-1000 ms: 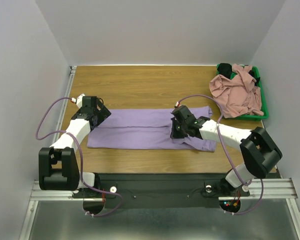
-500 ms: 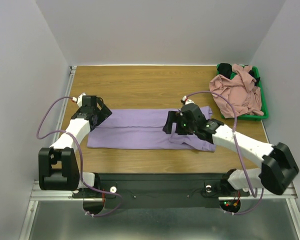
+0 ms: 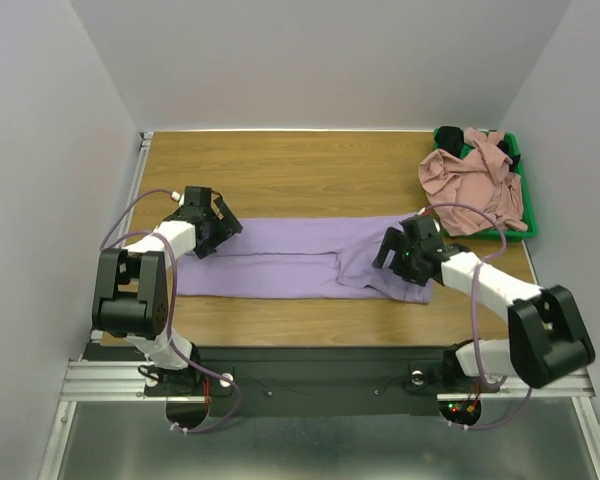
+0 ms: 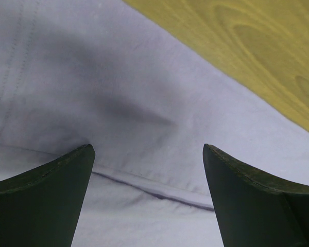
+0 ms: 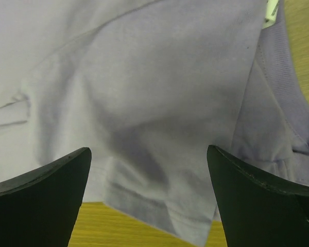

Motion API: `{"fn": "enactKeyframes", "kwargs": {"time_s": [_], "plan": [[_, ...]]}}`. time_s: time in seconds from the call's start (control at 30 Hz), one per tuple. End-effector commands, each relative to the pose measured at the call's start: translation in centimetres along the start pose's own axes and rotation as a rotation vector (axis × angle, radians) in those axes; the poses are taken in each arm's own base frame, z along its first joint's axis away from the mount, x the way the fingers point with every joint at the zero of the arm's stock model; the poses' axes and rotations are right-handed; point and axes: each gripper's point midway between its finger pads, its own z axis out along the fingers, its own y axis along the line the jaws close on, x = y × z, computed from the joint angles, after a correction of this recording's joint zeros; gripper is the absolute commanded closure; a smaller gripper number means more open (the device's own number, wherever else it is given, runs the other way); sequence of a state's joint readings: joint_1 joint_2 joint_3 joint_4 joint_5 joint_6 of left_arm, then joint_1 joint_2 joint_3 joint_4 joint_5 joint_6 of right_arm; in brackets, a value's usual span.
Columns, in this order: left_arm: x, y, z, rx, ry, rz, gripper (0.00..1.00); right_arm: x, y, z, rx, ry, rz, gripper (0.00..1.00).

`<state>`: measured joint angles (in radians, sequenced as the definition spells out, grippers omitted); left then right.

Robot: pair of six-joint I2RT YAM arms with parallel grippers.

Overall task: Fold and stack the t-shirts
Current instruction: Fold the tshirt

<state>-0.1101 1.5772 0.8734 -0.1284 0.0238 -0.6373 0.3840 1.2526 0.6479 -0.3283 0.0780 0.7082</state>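
Fabric fills both wrist views. From above, the lavender t-shirt [image 3: 310, 262] lies flat across the middle of the wooden table [image 3: 300, 165] as a long horizontal band folded lengthwise, with a fold seam along its length and a wider, slightly rumpled end toward the right of the frame.

The left gripper [image 3: 218, 232] sits at the band's upper left corner, low over the cloth. In the left wrist view, the left gripper [image 4: 147, 170] has its two dark fingers [image 4: 46, 195] spread wide at the bottom corners, clasping nothing. Smooth purple cloth with a stitched hem line lies between them, and bare wood shows in the upper right.

The right gripper [image 3: 392, 252] is over the right end of the shirt. In the right wrist view, the right gripper [image 5: 148, 175] is likewise spread apart and empty. Layered lavender folds lie under it, a white neck label [image 5: 271, 10] peeks in at the top right edge, and a strip of table shows along the bottom between the fingers. Whether either set of fingertips touches the cloth cannot be told.

In the upper right corner of the top view, the green bin [image 3: 508, 236] holds the crumpled pink t-shirt [image 3: 475, 190], which spills over its left rim. Parts of the black t-shirt [image 3: 450, 138] show at the bin's far end.
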Motion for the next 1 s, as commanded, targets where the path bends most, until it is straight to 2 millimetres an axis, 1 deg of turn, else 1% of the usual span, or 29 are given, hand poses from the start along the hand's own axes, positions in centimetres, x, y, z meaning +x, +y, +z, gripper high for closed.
{"fn": "enactKeyframes", "kwargs": {"time_s": [0.0,0.03,0.07,0.1,0.13,0.17,0.2,0.23,0.27,0.3,0.33,0.43,0.47,0.5,0.53,0.6,0.63,0.67,0.7,0.73,0.77,0.8,0.83,0.87,0.9,0.93,0.97], "plan": [[1.0,-0.9,0.3,0.068,0.026,-0.002,0.02,-2.3,-0.4,2.4,0.045,-0.001,0.003,0.0],[2.1,-0.6,0.3,0.067,0.046,-0.009,0.02,-3.0,-0.6,3.8,0.06,0.023,-0.007,0.0],[2.8,-0.3,0.3,0.058,0.055,-0.009,0.02,-2.4,-1.2,4.7,0.075,0.056,0.003,0.0],[3.3,0.0,0.3,0.048,0.059,-0.013,0.02,-4.1,-0.1,5.5,0.055,0.038,-0.024,0.0],[4.5,0.5,0.1,0.043,0.083,-0.028,0.02,-4.5,0.2,6.3,0.06,0.048,-0.039,0.0],[5.1,0.4,0.0,0.055,0.096,-0.027,0.02,-4.7,0.7,7.0,0.047,0.067,-0.059,0.0],[5.8,0.1,-0.3,0.068,0.106,-0.016,0.02,-4.2,0.4,9.0,0.064,0.111,-0.1,0.0],[6.7,0.3,-0.6,0.068,0.119,-0.028,0.02,-6.6,2.1,9.7,0.034,0.069,-0.12,0.0],[7.3,0.2,-0.9,0.074,0.123,-0.022,0.02,-7.4,2.9,10.7,0.006,0.077,-0.17,0.0],[8.7,0.3,-1.3,0.079,0.138,-0.009,0.02,-8.9,4.0,12.6,-0.006,0.071,-0.196,0.0],[9.7,0.6,-1.5,0.073,0.152,-0.012,0.02,-10.0,4.6,13.7,-0.017,0.063,-0.22,0.0],[13.0,0.2,-2.6,0.105,0.219,-0.023,0.02,-11.9,6.7,16.4,-0.104,0.076,-0.306,0.0],[15.5,-0.2,-3.4,0.138,0.266,-0.008,0.02,-12.9,8.4,17.7,-0.164,0.075,-0.331,0.0],[16.7,-0.2,-3.9,0.145,0.295,0.001,0.02,-13.9,9.2,18.5,-0.186,0.06,-0.366,0.0],[19.0,-0.2,-4.8,0.161,0.346,0.009,0.02,-14.9,10.6,19.8,-0.23,0.049,-0.383,0.0],[21.0,-0.5,-6.0,0.203,0.394,0.02,0.02,-15.6,12.3,21.2,-0.302,0.048,-0.424,0.0],[23.5,-0.6,-7.2,0.214,0.457,0.029,0.02,-14.4,11.8,23.4,-0.307,0.088,-0.421,0.0],[23.6,-0.9,-7.6,0.23,0.464,-0.001,0.02,-16.6,13.7,22.5,-0.341,0.039,-0.429,0.0],[25.4,-1.6,-9.0,0.265,0.51,0.031,0.02,-18.0,14.9,23.7,-0.361,0.01,-0.427,0.0],[25.9,-2.9,-10.2,0.315,0.523,0.03,0.02,-18.3,15.2,24.5,-0.364,0.011,-0.425,0.0],[25.3,-5.8,-12.1,0.408,0.493,0.004,0.02,-18.9,15.8,25.0,-0.378,-0.004,-0.421,0.0],[26.9,-7.1,-14.3,0.467,0.511,0.063,0.02,-20.1,17.1,25.7,-0.412,-0.035,-0.412,0.0],[26.7,-8.3,-15.5,0.509,0.491,0.073,0.02,-20.8,17.7,25.7,-0.423,-0.055,-0.399,0.0],[25.5,-10.1,-17.2,0.548,0.441,0.073,0.02,-21.1,18.1,25.8,-0.435,-0.061,-0.384,0.0],[25.6,-10.7,-18.3,0.566,0.425,0.095,0.02,-22.8,19.7,24.5,-0.465,-0.107,-0.386,0.0],[24.4,-12.4,-19.5,0.604,0.362,0.098,0.01,-23.4,20.2,23.8,-0.476,-0.121,-0.381,0.0],[24.1,-12.7,-19.9,0.609,0.347,0.109,0.01,-24.0,21.0,22.7,-0.498,-0.135,-0.384,0.0]]}}
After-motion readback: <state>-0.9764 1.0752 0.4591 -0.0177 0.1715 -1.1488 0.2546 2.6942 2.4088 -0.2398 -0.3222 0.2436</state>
